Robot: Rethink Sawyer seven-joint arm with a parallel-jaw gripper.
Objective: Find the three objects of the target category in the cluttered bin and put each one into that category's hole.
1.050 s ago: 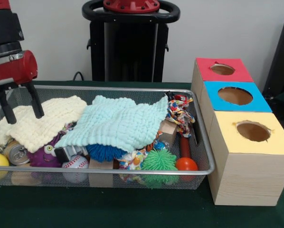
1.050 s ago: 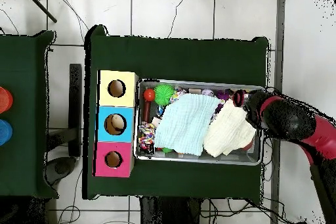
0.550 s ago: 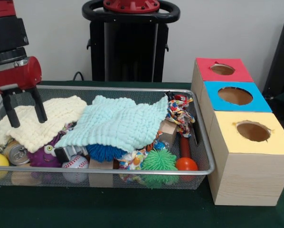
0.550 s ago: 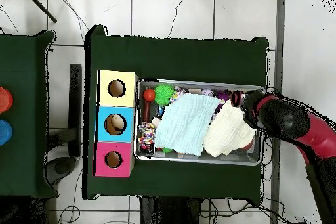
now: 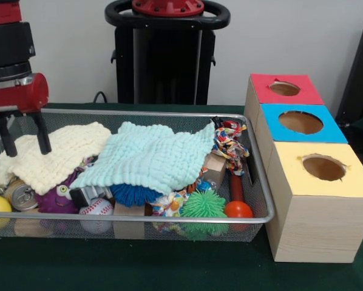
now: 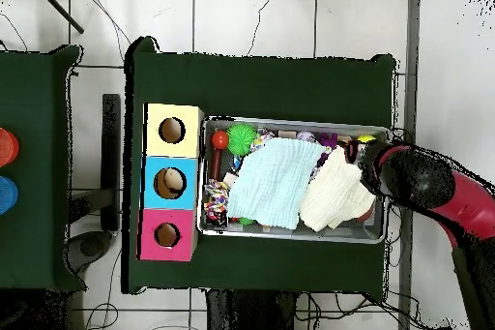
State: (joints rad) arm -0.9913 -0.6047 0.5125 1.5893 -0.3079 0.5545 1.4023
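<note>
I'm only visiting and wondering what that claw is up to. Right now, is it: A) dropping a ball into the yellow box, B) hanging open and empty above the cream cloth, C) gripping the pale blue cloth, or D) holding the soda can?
B: the gripper hangs with its two fingers apart and nothing between them, above the cream cloth at one end of the wire bin.

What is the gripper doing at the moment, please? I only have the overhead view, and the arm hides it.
Observer: In the front view the gripper is open and empty, over the cream cloth.
Operator: Is anything tucked under the pale blue cloth?
Observer: Yes, a blue spiky ball pokes out beneath its edge.
Operator: And under the cream one?
Observer: A drinks can lies at its edge, beside a purple toy.
</note>
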